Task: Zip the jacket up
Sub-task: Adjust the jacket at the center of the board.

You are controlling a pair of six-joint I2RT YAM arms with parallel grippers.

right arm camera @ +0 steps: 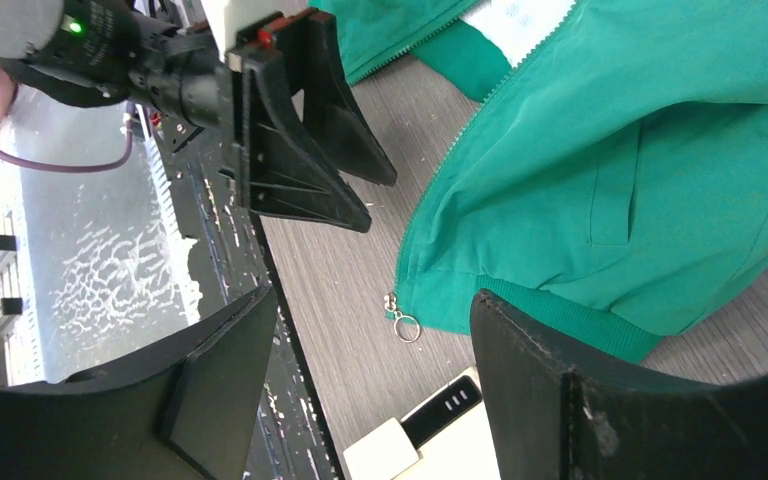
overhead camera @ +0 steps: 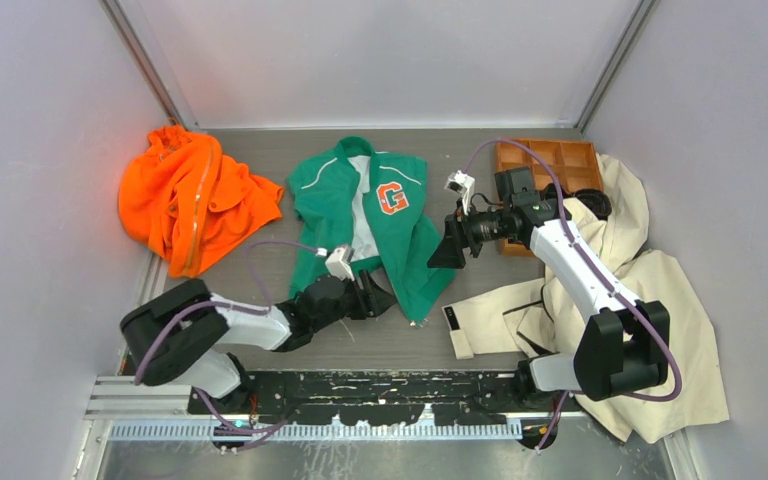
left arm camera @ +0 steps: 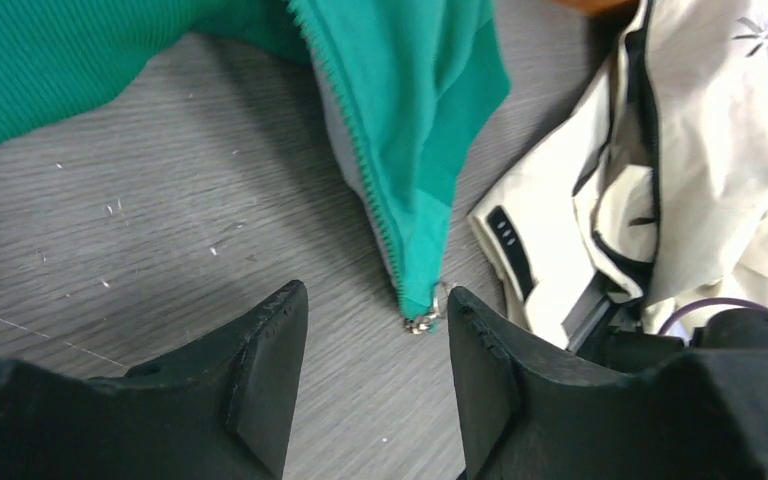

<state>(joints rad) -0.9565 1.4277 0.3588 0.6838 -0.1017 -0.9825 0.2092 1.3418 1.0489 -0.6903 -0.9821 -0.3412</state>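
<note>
At the middle of the counter (overhead camera: pixel 410 345) lies the jacket (overhead camera: pixel 340 215), front unzipped and spread, pale lining showing. Its zipper pull (left arm camera: pixel 422 322) rests on bare wood at the lower corner of one front panel, with open counter between the two zipper edges. The left gripper (left arm camera: pixel 375 300) sits low at that corner, fingers apart and holding nothing, the pull just ahead of the gap. The right gripper (right arm camera: pixel 370 310) hovers beside the jacket's hem on the cream coat's (overhead camera: pixel 685 300) side, fingers spread and empty. An orange garment (overhead camera: pixel 195 200) lies off the jacket's other side.
</note>
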